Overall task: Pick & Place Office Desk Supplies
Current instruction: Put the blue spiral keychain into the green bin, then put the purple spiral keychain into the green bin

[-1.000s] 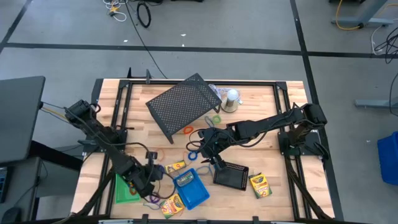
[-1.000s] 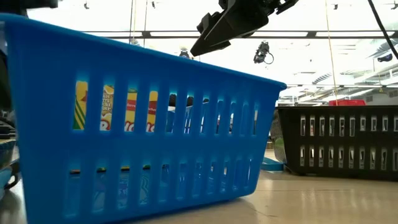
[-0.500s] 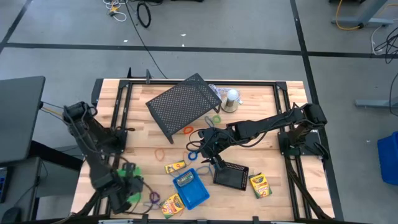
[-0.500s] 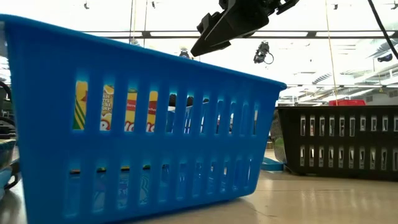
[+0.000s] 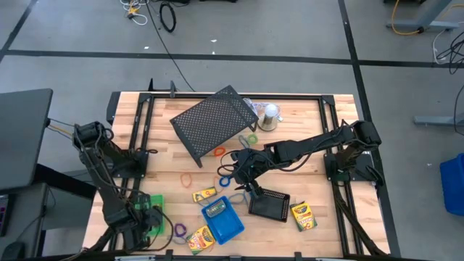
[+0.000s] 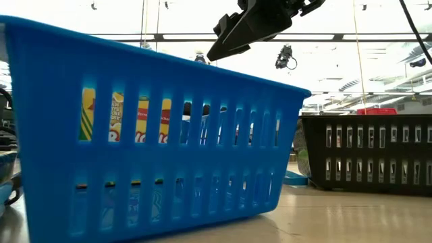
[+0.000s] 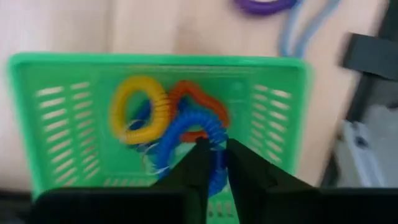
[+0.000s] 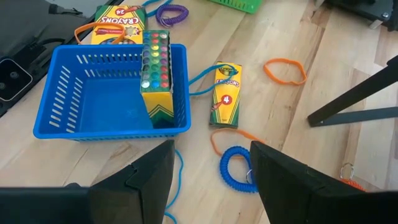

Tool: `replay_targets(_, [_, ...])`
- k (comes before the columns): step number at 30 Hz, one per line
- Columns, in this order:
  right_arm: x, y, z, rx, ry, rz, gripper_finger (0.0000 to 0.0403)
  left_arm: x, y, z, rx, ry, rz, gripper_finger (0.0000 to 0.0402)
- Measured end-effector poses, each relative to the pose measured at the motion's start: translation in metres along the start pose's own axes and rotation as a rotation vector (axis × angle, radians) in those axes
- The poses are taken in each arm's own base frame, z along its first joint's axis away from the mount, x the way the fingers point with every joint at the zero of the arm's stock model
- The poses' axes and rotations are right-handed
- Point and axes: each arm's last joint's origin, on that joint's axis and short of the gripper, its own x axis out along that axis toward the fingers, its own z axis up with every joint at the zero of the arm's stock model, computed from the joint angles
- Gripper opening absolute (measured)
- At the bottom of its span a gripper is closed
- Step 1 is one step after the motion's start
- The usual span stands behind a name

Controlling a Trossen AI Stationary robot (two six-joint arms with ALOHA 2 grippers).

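Now left claw (image 7: 214,149) nearly shut, over coils (image 7: 186,127)

Large black mesh rack (image 5: 215,123) tilted on wooden table (image 5: 304,156), silver dome-shaped thing (image 5: 270,115) just beside it

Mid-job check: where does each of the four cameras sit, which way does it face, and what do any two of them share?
High view: overhead, straight down on the wooden table; both dark arms show.
Low view: at table-top height, facing the blue slotted plastic tray; an arm hangs overhead.
Left wrist view: above the green slotted plastic tray of coiled loops; left gripper fingers nearly together.
Right wrist view: looks past the open right gripper at the blue tray.
Shared: right wrist and low views both show the blue tray.
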Motion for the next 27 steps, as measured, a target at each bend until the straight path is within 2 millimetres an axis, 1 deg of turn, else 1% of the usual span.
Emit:
replay_targets(3, [0.0, 0.0, 0.0, 0.0, 0.0, 0.0, 0.0217, 0.0, 0.002, 0.0, -0.04, -0.014, 0.023, 0.011])
replay_targets(9, [0.0, 0.0, 0.0, 0.0, -0.001, 0.003, 0.0217, 0.0, 0.002, 0.0, -0.055, -0.024, 0.024, 0.0196])
replay_targets(12, [0.0, 0.0, 0.0, 0.0, -0.001, 0.004, 0.0217, -0.001, 0.003, 0.004, -0.055, -0.08, 0.032, 0.0231])
replay_targets(14, [0.0, 0.0, 0.0, -0.001, -0.004, 0.003, 0.0217, -0.001, 0.004, 0.01, -0.046, -0.121, 0.033, 0.0247])
replay_targets(18, [0.0, 0.0, 0.001, -0.002, -0.009, 0.002, 0.0217, 0.0, 0.007, 0.026, -0.018, -0.176, 0.043, 0.0264])
replay_targets(23, [0.0, 0.0, 0.001, -0.001, -0.008, 0.001, 0.0217, 0.001, 0.003, 0.05, 0.103, -0.279, -0.02, 0.0264])
replay_targets(27, [0.0, 0.0, 0.001, -0.001, -0.008, 0.002, 0.0217, 0.001, 0.003, 0.066, 0.175, -0.324, -0.047, 0.0262])
